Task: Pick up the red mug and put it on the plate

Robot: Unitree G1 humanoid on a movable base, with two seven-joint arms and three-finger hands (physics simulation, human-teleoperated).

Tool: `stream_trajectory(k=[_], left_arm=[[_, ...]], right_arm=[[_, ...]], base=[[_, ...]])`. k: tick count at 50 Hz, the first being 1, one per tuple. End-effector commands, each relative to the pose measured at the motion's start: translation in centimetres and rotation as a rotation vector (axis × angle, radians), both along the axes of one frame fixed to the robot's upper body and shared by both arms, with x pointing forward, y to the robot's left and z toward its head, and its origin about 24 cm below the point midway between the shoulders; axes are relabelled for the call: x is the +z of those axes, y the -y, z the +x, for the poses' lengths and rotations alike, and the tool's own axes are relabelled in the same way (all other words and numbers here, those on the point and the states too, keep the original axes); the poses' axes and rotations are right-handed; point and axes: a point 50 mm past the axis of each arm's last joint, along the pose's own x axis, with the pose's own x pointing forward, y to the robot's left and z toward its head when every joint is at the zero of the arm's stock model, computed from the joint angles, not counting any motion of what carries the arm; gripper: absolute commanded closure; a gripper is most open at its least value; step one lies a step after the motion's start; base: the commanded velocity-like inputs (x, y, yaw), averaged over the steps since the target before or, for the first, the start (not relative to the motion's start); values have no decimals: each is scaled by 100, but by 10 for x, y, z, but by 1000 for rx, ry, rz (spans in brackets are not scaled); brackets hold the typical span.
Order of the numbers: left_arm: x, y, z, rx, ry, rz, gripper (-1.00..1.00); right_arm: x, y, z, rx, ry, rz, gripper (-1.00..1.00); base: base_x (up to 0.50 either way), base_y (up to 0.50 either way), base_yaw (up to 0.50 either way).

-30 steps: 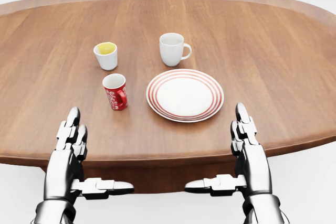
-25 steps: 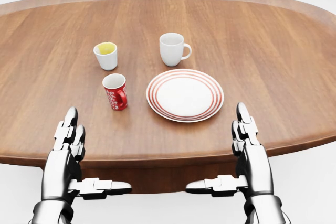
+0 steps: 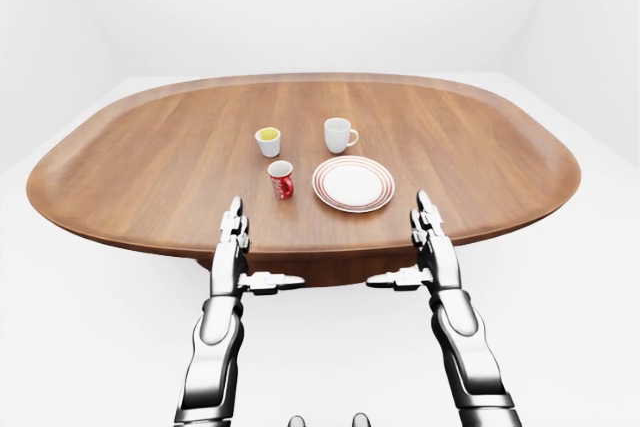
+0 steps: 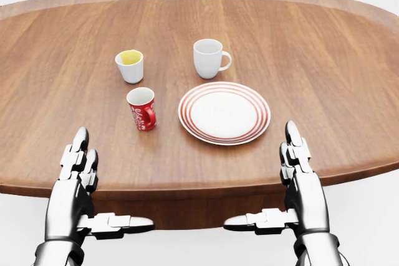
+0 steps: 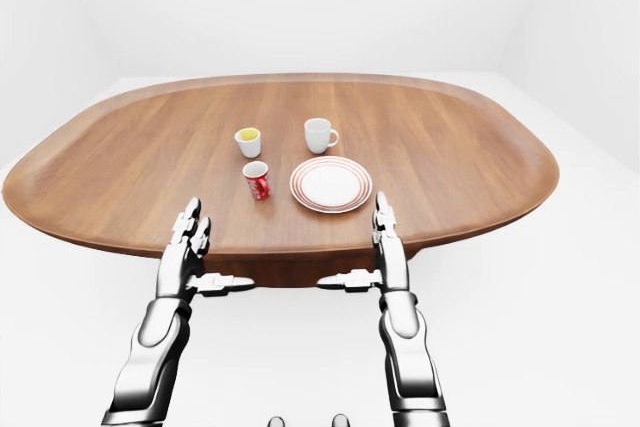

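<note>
Red mug (image 4: 142, 108) upright just left of striped plate (image 4: 224, 113), not touching. Left hand (image 4: 80, 182) & right hand (image 4: 298, 182) spread wide, empty, at table's near edge (image 4: 187, 186) — prob. pre-reach.

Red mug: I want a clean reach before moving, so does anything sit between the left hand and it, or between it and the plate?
Nothing visible does. In the head view only bare table separates the open left hand from the red mug, and the mug from the plate. The yellow-filled cup and white mug stand above them.
</note>
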Motion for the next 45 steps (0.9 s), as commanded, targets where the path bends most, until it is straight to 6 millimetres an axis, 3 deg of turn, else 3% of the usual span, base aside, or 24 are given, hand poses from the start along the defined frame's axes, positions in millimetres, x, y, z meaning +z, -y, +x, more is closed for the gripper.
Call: stream_trajectory(k=[1,15,34,45], left_arm=[[1,0,-2,0,6,7,-100],[2,1,-3,-3,11,13,-100],[-1,-1,0,-2,-1,6,-100],[0,-1,7,-12,-26,-11,-100]], right_arm=[[-1,0,1,0,-5,-9,-100],[-3,-1,1,1,-8,-6,-100],[-3,-2,0,6,-19,-6,-100],[0,8,15,-20,-33,-15,-100]], base=[[0,45,0],[0,49,0],[0,0,0],[0,0,0]])
